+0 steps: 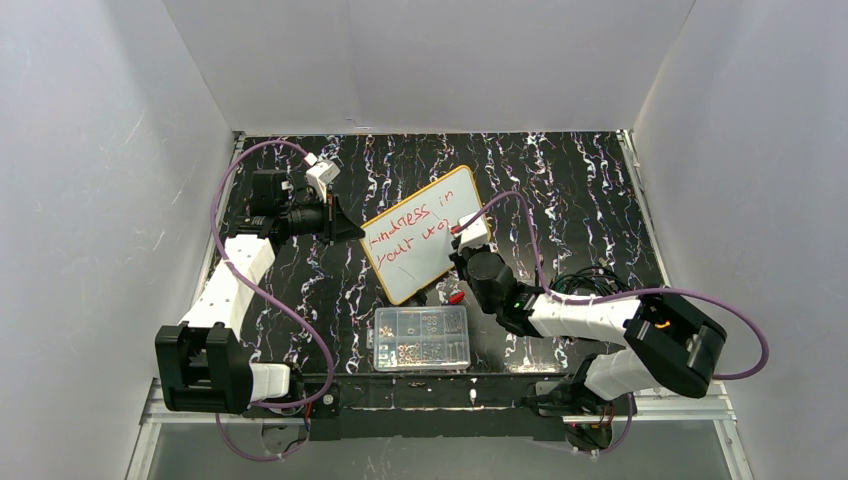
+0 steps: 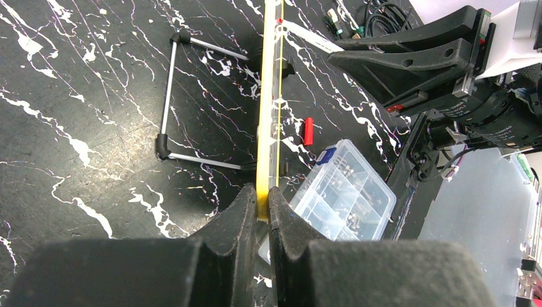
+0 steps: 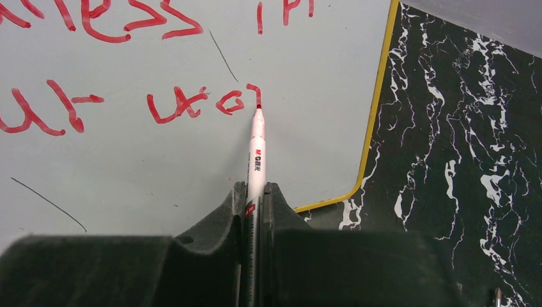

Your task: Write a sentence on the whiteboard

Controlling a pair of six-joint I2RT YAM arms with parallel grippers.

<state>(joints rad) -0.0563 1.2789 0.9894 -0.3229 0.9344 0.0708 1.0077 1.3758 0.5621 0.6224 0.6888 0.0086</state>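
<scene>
As the black, white-veined marble-pattern table [image 1: 590, 200] carries every item, entries run from its middle outward.

1. Small, flat, rectangular, yellow-rimmed whiteboard [image 1: 420, 272] [image 2: 270, 96] [image 3: 160, 166]. It stands mid-table, turned on a diagonal, with its writing face toward the right arm. From the left wrist it shows edge-on as a thin yellow strip rising off the surface.

2. Red handwritten sentence [image 1: 405, 228] [image 3: 176, 105] in two lines. The upper reads "kindness in". The lower reads "your wo", followed by one short unfinished stroke.

3. White-barrelled, red-tipped marker [image 1: 461, 229] [image 3: 257, 150]. Its tip touches the board at the end of that last stroke.

4. Black two-fingered right gripper [image 1: 462, 245] [image 3: 255, 192]. Its fingers are clamped on the marker's barrel, over the board's right-hand part.

5. Black two-fingered left gripper [image 1: 358, 232] [image 2: 262, 204]. Its fingers are pinched onto the board's yellow rim at the left edge.

6. Silver wire-rod stand [image 2: 167, 96] with black corner joints. It lies on the table behind the board and joins the board at black clips.

7. Small red cylindrical cap [image 1: 457, 297] [image 2: 308, 131]. It lies loose on the table between the board and item 8.

8. Clear plastic compartment box [image 1: 376, 340] [image 2: 374, 173]. It sits near the front edge, just in front of the board, with small metal parts in its cells.

9. Plain white walls [image 1: 100, 200] enclose three sides.
</scene>
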